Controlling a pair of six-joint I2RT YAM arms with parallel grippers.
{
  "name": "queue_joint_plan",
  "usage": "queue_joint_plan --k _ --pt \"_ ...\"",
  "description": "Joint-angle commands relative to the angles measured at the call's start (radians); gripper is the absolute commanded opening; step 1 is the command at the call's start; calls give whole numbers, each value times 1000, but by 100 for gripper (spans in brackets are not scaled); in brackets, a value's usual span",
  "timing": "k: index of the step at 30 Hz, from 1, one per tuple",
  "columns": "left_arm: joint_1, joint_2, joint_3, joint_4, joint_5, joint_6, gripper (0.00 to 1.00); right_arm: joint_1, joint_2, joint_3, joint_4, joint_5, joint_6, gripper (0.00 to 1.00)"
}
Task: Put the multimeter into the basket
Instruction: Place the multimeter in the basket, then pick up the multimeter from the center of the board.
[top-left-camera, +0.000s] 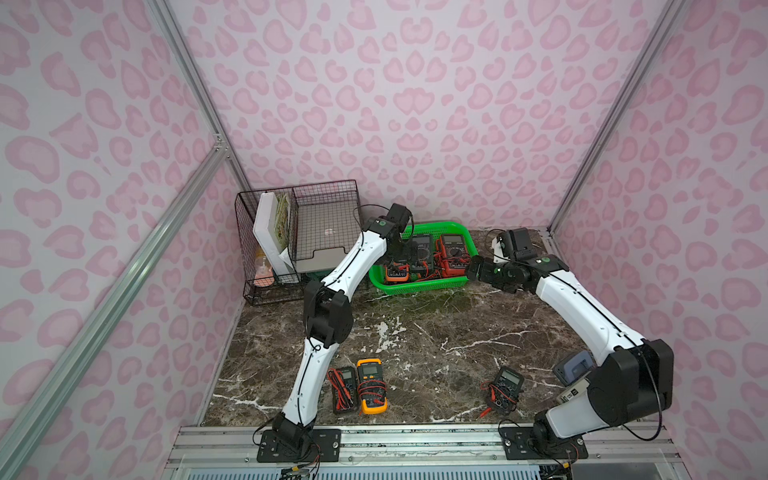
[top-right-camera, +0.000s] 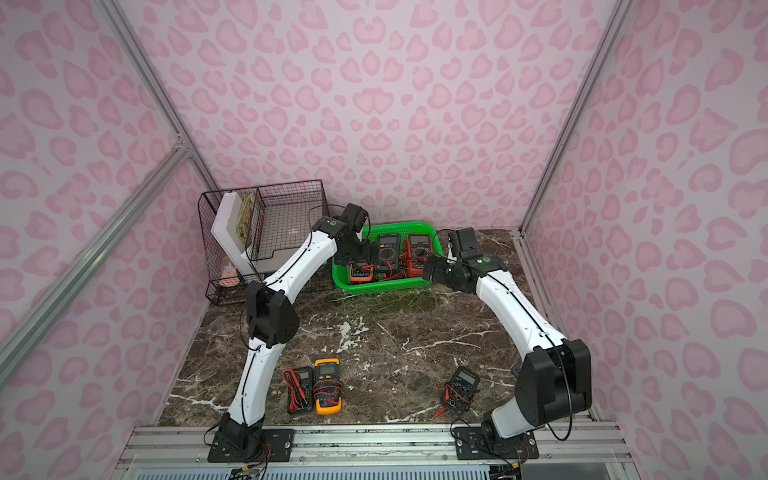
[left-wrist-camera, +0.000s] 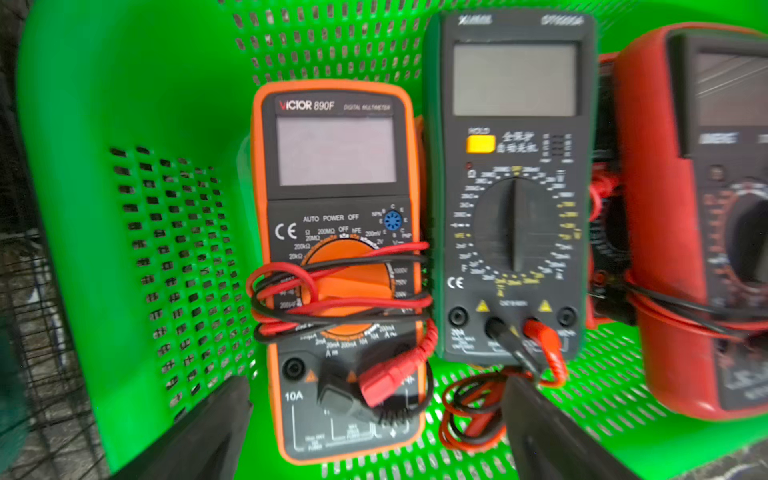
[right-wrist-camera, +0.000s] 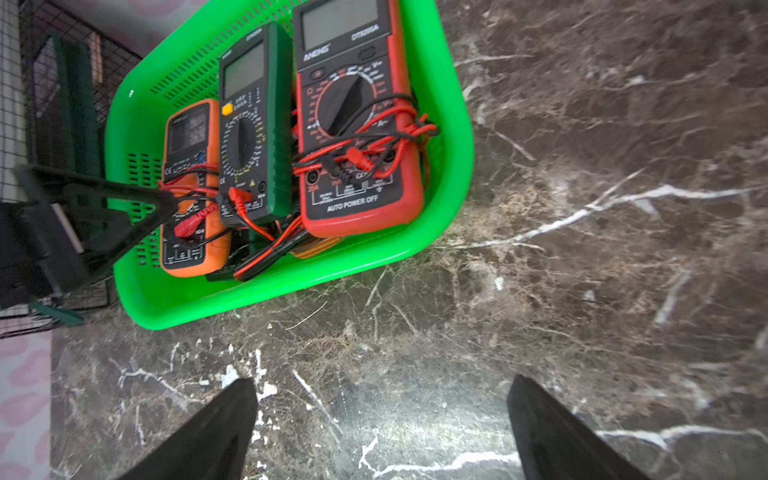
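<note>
The green basket (top-left-camera: 415, 289) (top-right-camera: 384, 287) stands at the back of the marble table. Several multimeters lie in it, among them an orange one (left-wrist-camera: 336, 266) (top-left-camera: 397, 273), a dark green one (left-wrist-camera: 513, 187) (top-left-camera: 422, 251) and a red one (right-wrist-camera: 353, 124) (top-left-camera: 453, 253). My left gripper (left-wrist-camera: 378, 388) (top-left-camera: 395, 251) hangs open over the basket's left part. The orange multimeter lies flat on the basket floor between its fingers, which stand apart from its sides. My right gripper (right-wrist-camera: 380, 386) (top-left-camera: 473, 269) is open over bare table just outside the basket's right side, with nothing in it.
A black wire rack (top-left-camera: 291, 232) with a white box and a laptop stands left of the basket. At the table's front lie a black multimeter (top-left-camera: 345, 388), a yellow multimeter (top-left-camera: 371, 386) and another black multimeter (top-left-camera: 505, 388). A blue-grey device (top-left-camera: 573, 365) sits by the right arm.
</note>
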Motion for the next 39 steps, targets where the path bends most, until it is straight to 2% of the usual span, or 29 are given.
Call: queue_joint_plan --k 1,7,12,22,29,39 --pt "-3 -32 7 -2 17 11 99 -1 -2 21 -64 114 29 99" --pt "-19 -88 -7 -16 50 19 99 -1 -13 -8 -91 130 35 99" --pt "-37 -164 -76 -22 74 6 99 -1 -57 -80 -89 105 66 99" --pt "-62 -369 -374 -18 164 -20 99 4 -238 -330 -82 68 163 99" --pt "-80 -519 -597 42 176 4 99 18 -360 -458 -177 102 240 99" --pt "-96 -594 -686 38 200 -3 99 50 -472 -564 -296 85 342 99"
